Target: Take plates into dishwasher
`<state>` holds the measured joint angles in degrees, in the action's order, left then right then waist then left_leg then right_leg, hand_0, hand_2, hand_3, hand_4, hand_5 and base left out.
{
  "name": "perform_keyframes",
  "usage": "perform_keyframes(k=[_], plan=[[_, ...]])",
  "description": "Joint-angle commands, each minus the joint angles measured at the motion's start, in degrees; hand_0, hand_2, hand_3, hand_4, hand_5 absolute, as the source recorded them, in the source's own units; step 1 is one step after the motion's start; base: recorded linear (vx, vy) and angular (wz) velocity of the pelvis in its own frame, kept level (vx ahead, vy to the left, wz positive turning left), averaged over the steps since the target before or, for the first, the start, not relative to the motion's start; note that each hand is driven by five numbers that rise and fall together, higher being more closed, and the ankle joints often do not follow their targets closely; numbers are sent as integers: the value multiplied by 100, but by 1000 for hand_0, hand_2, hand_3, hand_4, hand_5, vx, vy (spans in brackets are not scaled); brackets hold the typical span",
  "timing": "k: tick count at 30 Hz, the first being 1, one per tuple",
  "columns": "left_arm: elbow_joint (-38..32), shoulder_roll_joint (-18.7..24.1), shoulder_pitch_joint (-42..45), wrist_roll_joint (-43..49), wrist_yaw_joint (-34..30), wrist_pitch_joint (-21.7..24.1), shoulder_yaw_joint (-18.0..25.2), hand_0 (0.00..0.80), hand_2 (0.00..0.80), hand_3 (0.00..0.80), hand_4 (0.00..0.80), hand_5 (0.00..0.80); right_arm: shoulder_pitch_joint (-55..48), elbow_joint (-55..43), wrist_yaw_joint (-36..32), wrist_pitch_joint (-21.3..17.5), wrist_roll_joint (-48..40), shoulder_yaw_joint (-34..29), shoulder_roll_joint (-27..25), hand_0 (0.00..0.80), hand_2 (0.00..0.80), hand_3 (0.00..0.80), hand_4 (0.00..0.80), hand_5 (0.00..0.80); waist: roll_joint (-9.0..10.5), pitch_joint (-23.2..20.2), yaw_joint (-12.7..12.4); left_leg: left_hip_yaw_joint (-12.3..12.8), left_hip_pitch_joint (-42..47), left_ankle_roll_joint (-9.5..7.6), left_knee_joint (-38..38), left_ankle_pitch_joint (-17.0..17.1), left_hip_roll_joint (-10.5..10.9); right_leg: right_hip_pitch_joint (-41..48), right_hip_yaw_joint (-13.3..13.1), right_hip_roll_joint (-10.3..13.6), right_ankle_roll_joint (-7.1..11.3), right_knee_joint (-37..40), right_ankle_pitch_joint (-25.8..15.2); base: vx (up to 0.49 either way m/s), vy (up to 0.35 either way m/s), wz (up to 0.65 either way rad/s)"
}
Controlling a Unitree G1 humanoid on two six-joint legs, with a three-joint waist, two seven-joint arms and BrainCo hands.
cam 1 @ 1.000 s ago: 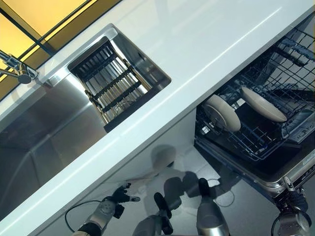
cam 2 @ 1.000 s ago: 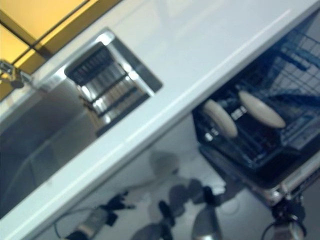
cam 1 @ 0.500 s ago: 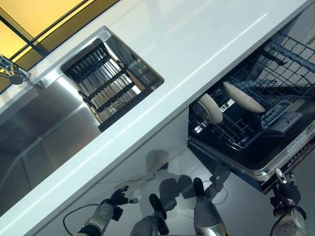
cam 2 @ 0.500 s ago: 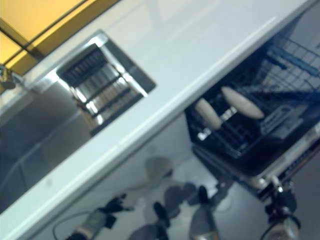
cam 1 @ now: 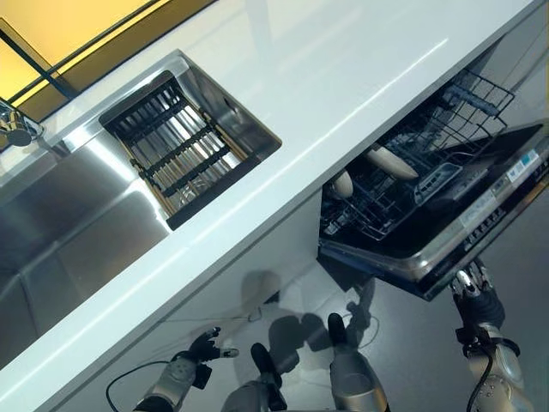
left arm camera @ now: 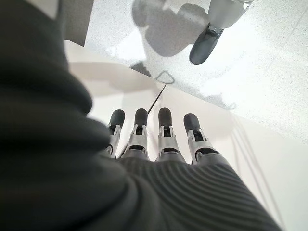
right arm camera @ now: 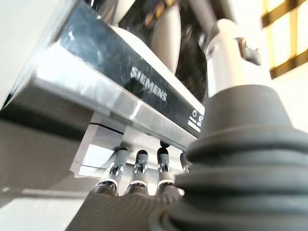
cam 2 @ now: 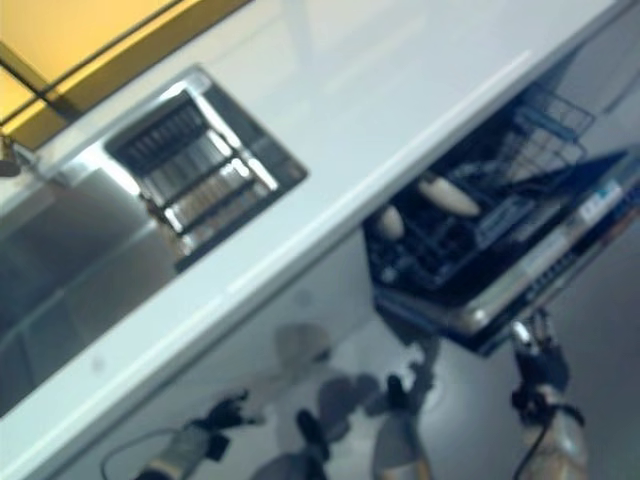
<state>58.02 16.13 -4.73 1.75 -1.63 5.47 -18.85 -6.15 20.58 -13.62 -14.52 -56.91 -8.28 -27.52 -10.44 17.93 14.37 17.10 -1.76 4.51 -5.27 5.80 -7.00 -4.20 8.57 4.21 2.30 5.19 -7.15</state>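
Note:
Two cream plates (cam 1: 391, 163) (cam 1: 343, 183) stand on edge in the lower rack (cam 1: 446, 112) of the dishwasher under the counter. The dishwasher door (cam 1: 446, 232) is partly raised, its steel edge tilted up. My right hand (cam 1: 474, 292) is just below the door's outer edge; in the right wrist view its straight fingers (right arm camera: 139, 168) reach up against the underside of the door (right arm camera: 96, 72). One plate (right arm camera: 166, 38) shows beyond the door there. My left hand (cam 1: 202, 350) hangs low near the floor, fingers (left arm camera: 163, 130) straight and holding nothing.
A white counter (cam 1: 343, 69) runs across the view. Set into it is a steel sink (cam 1: 69, 223) with a black slatted drainer insert (cam 1: 176, 146), and a tap (cam 1: 13, 129) stands at the far left. Grey floor lies below the counter front.
The dishwasher door has swung upward from nearly flat to half raised. My right hand has risen with its edge. The whole view has also shifted.

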Motion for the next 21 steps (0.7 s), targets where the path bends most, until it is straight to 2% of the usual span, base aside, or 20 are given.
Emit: perform_keyframes(k=[1, 21], plan=[[159, 299, -329, 165, 62, 32, 2, 0, 0, 0, 0, 0, 1389, -568, -641, -42, 311, 392, 347, 0, 0, 0, 0, 0, 474, -227, -444, 9, 207, 46, 171, -301, 213, -24, 148, 13, 69, -386, 690, 0, 0, 0], [-113, 356, -194, 162, 26, -75, 40, 0, 0, 0, 0, 0, 1205, -513, -558, -10, 274, 405, 407, 0, 0, 0, 0, 0, 519, -187, -483, -31, 239, 35, 164, -298, 212, 42, 195, 20, 80, -403, 706, 9, 2, 6]])
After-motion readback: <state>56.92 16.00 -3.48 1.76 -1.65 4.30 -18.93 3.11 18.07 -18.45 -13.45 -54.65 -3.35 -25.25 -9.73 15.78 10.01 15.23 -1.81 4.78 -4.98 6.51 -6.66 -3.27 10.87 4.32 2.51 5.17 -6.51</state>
